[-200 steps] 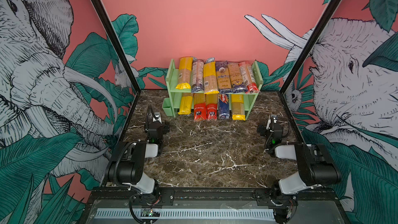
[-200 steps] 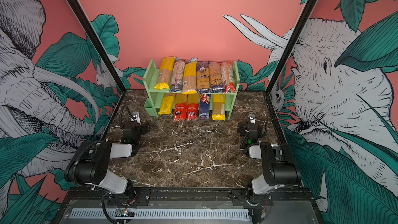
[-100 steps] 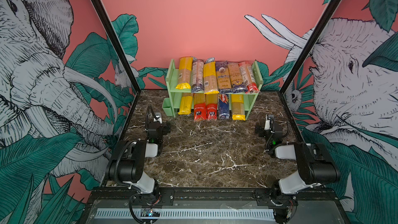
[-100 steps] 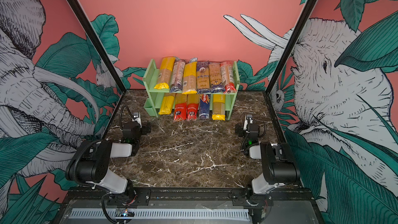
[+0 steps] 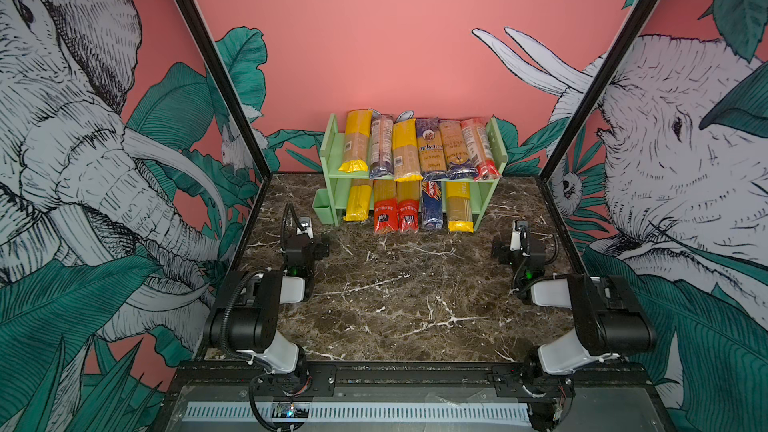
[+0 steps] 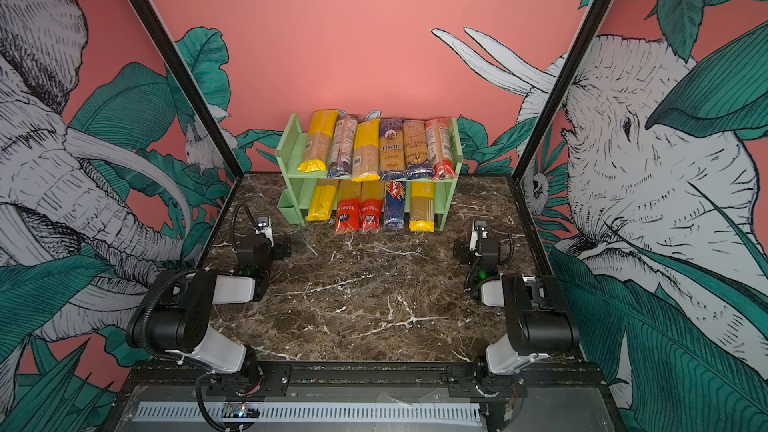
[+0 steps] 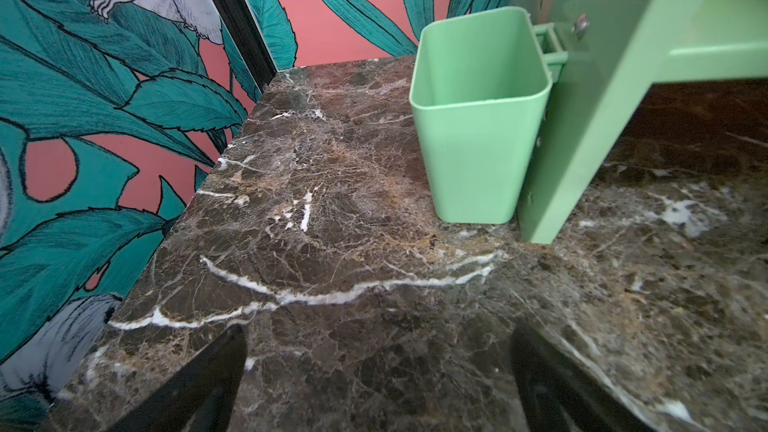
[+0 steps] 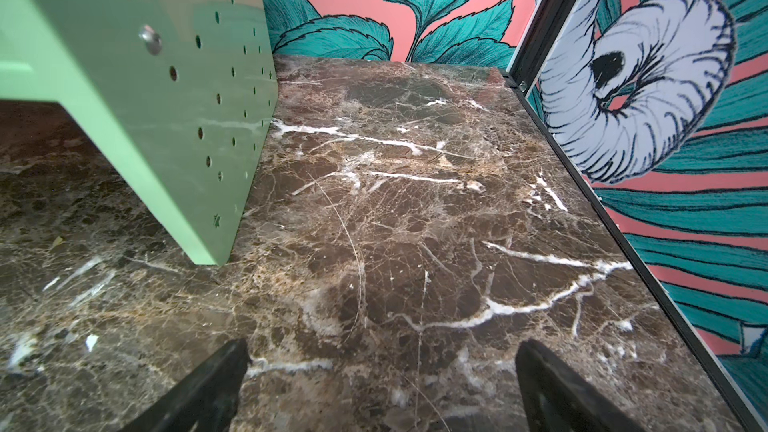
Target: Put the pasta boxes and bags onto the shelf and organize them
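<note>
In both top views, the pale green two-tier shelf [image 5: 331, 141] stands at the back of the dark brown marble bench [image 5: 407, 297]. Long narrow pasta packs [image 5: 430, 147] lie side by side on it, six on the upper tier and five on the lower.

In the left wrist view, the left claw [image 7: 378, 371] is spread wide and holds nothing, near the small green cup [image 7: 478, 160] on the shelf's side panel.

In the right wrist view, the right claw [image 8: 380, 376] is also spread wide and holds nothing, near the other side panel.
</note>
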You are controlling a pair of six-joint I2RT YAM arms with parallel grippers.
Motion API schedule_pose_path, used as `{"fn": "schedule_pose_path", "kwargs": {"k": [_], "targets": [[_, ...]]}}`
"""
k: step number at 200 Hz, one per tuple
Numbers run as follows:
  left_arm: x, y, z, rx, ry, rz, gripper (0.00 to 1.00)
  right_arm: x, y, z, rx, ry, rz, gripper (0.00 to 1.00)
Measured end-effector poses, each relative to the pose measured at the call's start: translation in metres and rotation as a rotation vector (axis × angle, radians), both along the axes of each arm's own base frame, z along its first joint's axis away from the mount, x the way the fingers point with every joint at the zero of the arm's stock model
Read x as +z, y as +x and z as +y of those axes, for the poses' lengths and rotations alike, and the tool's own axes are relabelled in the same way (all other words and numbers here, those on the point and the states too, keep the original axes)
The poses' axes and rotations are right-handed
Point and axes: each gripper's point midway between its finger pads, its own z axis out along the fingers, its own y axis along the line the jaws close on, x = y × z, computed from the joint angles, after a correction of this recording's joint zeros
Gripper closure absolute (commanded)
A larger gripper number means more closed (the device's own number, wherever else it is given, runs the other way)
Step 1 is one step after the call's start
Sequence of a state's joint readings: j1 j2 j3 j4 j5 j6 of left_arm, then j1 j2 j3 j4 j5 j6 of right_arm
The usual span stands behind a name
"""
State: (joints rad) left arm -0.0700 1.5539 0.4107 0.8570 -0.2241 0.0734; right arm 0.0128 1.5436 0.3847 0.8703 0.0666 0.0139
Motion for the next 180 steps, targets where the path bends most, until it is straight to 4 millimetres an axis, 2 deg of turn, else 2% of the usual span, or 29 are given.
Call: {"fn": "schedule_pose_path", "kwargs": {"k": [125,180], "targets": [[0.0,0.0,-0.0001,0.0,0.0,0.0,0.0,0.0,0.0,0.0004,0.002,0.001,0.0,0.01],[0.0,0.0,-0.0001,0.0,0.0,0.0,0.0,-0.0004,0.0005,0.0099,0.06,0.007,0.002,0.01]]}}
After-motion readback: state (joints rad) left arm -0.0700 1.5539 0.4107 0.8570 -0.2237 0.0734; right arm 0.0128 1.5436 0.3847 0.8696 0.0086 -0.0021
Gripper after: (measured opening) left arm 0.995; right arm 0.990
